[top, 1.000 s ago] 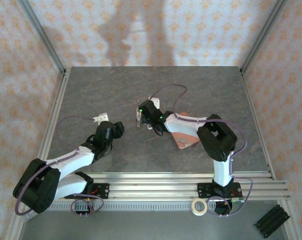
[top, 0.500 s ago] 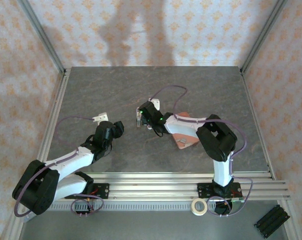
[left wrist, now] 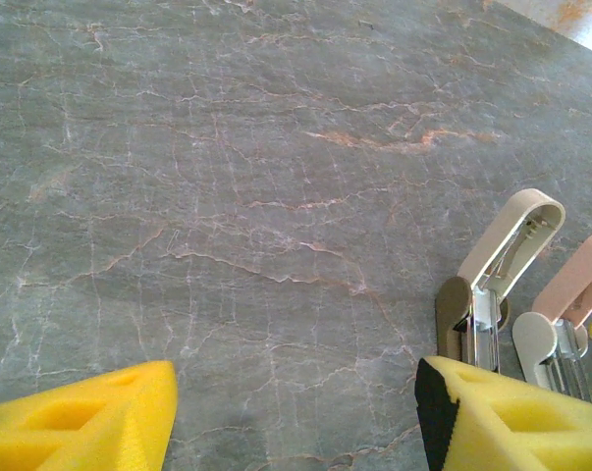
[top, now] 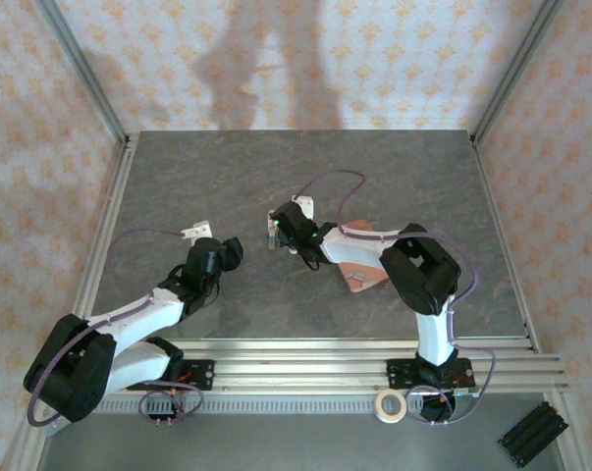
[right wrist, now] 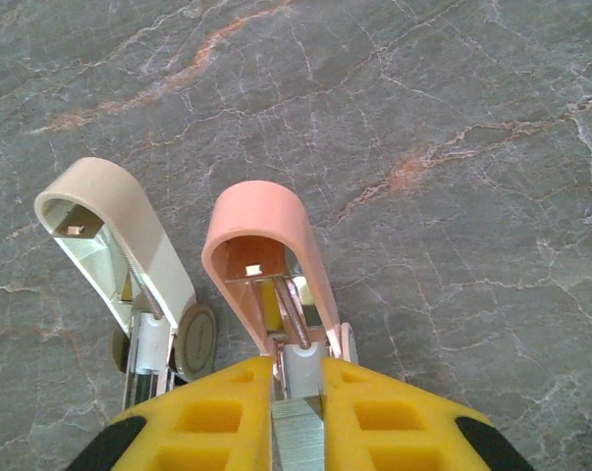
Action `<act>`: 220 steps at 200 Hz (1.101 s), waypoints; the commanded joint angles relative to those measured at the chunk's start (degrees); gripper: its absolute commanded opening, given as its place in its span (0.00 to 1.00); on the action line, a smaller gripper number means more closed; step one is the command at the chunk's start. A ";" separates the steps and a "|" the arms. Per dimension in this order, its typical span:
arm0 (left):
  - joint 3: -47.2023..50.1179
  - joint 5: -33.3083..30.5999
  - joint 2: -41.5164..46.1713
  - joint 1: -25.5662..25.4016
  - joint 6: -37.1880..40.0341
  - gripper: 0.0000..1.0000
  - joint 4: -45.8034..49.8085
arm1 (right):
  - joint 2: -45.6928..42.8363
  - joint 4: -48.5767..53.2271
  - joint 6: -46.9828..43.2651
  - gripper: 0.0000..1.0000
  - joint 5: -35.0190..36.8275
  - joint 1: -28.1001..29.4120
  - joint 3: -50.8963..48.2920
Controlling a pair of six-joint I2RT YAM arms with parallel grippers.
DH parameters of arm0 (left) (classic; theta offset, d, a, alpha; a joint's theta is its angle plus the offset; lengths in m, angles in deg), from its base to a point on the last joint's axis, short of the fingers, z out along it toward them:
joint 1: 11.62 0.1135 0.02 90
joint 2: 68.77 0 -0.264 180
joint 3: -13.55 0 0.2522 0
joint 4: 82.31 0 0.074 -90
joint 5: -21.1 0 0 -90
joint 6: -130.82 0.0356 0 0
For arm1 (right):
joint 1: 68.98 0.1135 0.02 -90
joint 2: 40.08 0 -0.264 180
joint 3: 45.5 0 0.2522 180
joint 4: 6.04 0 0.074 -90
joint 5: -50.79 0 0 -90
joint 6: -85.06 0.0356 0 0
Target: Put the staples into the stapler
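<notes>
A pink stapler (right wrist: 266, 245) lies on the table with its lid swung open, spring and channel exposed. My right gripper (right wrist: 297, 378) is shut on a grey block of staples (right wrist: 297, 437), held at the rear end of that channel. Beside it on the left lies a beige stapler (right wrist: 119, 235), also open. From above, the right gripper (top: 281, 232) is mid-table over the staplers. My left gripper (left wrist: 296, 402) stands open over bare table, with the beige stapler (left wrist: 507, 245) and the pink stapler (left wrist: 580, 285) just past its right finger.
A salmon-pink tray (top: 362, 273) lies under the right forearm. A small white bracket (top: 195, 232) sits by the left arm. A tape roll (top: 390, 404) and a black part (top: 533, 434) lie off the table in front. The far table surface is bare stone.
The right gripper has edged slightly left with the staples in it. The left arm has not moved.
</notes>
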 commanded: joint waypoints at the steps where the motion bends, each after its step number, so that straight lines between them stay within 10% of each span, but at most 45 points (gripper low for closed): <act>1: 0.28 -2.08 0.61 0.44 0.23 0.66 0.17 | 1.01 -0.04 -0.40 0.17 2.09 0.35 -0.69; 220: 0.19 -1.99 0.34 0.42 0.44 0.66 -0.26 | -3.02 -0.45 1.68 0.17 2.54 1.17 -0.74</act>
